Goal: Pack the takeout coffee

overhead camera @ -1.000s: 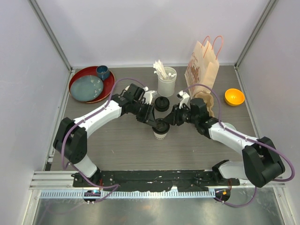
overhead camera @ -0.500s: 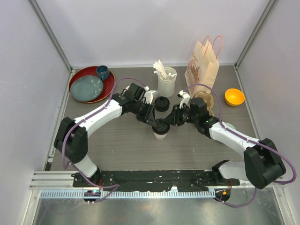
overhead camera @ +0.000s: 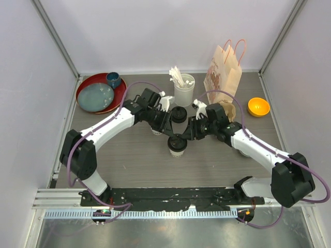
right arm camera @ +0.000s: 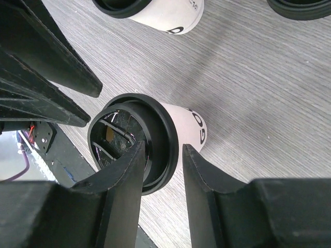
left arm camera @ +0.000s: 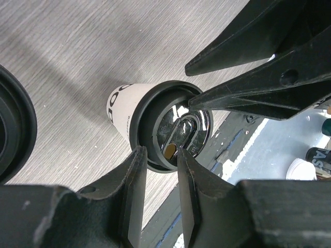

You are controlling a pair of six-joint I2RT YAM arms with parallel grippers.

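Note:
A white paper cup [overhead camera: 177, 150] with a black lid [overhead camera: 177, 140] stands mid-table; it also shows in the left wrist view [left arm camera: 124, 103] and the right wrist view [right arm camera: 186, 124]. My left gripper [overhead camera: 169, 134] sits at the lid's left rim and my right gripper [overhead camera: 187, 135] at its right rim. Both have their jaws parted narrowly, straddling the rim [left arm camera: 158, 164] [right arm camera: 164, 150] with nothing held. A second lidded cup [right arm camera: 165, 13] stands behind, mostly hidden under my left arm in the top view [overhead camera: 155, 130]. A loose black lid [overhead camera: 178, 114] lies further back.
A white cylinder of sticks [overhead camera: 183, 90] stands at the back. A paper bag [overhead camera: 223, 72] and a tan pulp carrier [overhead camera: 230, 112] are at the right, with an orange bowl [overhead camera: 258, 107]. A red tray [overhead camera: 85, 103] holding a blue plate and cup is at the back left.
Both grippers have drawn back and up a little from the lidded cup, so more of the lid shows. The cup stays in place.

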